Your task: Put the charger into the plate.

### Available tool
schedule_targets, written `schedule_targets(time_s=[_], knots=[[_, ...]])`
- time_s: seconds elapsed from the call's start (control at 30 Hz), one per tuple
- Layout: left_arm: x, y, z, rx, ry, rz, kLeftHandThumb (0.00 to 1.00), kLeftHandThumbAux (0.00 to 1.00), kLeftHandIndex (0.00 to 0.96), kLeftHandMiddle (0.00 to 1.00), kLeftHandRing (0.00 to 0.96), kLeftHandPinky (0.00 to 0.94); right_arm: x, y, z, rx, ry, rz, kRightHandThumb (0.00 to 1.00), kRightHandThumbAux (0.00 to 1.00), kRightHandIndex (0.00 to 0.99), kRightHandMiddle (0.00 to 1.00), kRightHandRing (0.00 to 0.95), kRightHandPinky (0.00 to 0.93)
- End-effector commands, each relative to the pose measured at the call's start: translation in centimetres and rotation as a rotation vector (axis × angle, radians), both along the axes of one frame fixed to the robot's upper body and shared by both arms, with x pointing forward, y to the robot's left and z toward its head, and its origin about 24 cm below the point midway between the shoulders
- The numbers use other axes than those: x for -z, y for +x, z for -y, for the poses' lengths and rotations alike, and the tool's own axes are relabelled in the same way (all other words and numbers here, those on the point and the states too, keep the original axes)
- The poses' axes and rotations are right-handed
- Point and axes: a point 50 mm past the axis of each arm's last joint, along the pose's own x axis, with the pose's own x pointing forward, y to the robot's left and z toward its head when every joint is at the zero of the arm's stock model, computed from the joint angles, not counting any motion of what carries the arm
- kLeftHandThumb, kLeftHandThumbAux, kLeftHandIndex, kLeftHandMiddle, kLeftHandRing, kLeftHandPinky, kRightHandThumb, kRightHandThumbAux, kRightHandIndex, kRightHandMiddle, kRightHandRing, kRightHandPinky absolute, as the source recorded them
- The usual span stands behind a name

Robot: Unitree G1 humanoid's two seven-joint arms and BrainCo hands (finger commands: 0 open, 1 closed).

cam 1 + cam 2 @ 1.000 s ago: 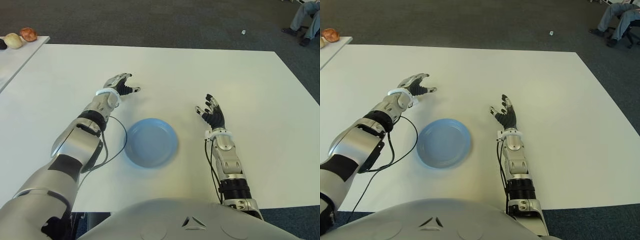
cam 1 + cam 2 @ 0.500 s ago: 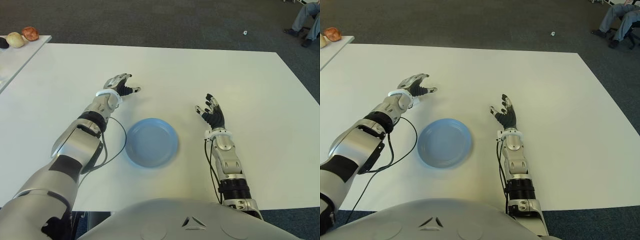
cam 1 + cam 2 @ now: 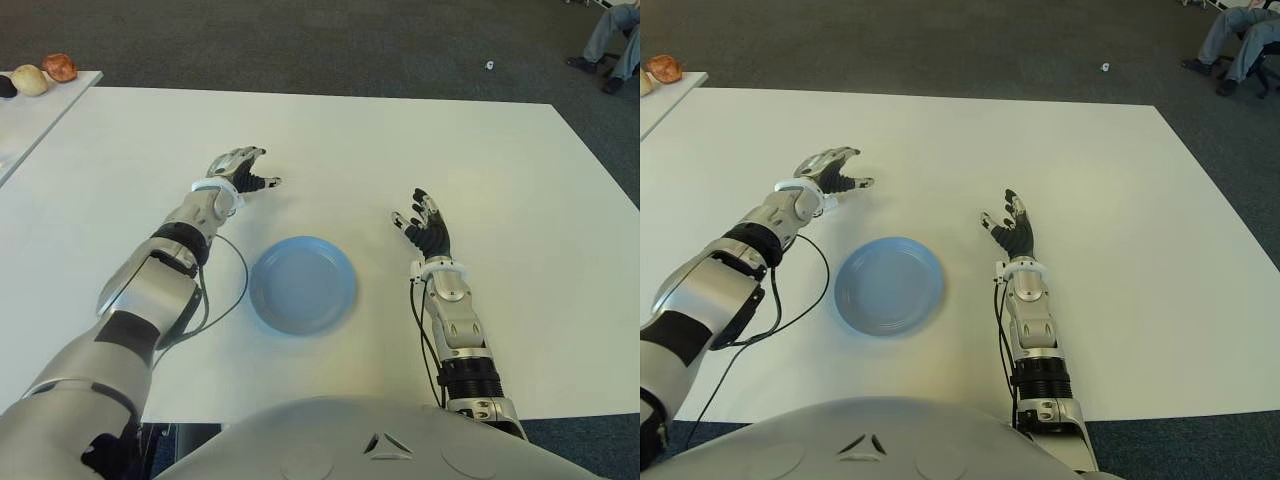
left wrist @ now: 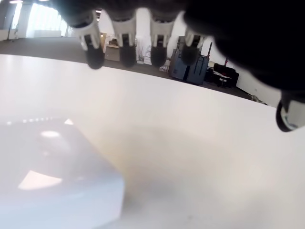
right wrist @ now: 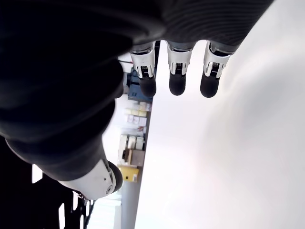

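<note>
The blue plate sits empty on the white table, and I place everything else from it. Beyond the plate and toward the robot's left, the left hand hovers with fingers spread, holding nothing. Just under that palm, the left wrist view shows a white, smooth-sided block with rounded edges, which I take to be the charger; from the head cameras it is hidden by the hand. The right hand shows to the plate's right, fingers relaxed and empty.

The charger looks rigid, compact and probably light, with a glossy shell that could slip. A pinch across two opposite flat sides, thumb against fingers, seems the surest hold. Whether a cable trails from it I cannot tell.
</note>
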Motion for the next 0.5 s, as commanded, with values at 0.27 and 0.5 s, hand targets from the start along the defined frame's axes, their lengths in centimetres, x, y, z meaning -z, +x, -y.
schedule_targets(time_s=[0.27,0.5], knots=[[-0.4,-0.5,-2.4,0.033,0.081,0.013,0.19,0.352,0.0,0.0,0.0,0.006,0.4,0.0,0.1,-0.013,-0.005,-0.02,0.085,0.798,0.0,0.032,0.032,0.063],[-0.3,-0.8,-3.1,0.023,0.082,0.023,0.193,0.354,0.0,0.0,0.0,0.007,0.4,0.0,0.3,-0.02,-0.005,-0.018,0.086,0.802,0.0,0.033,0.032,0.068]])
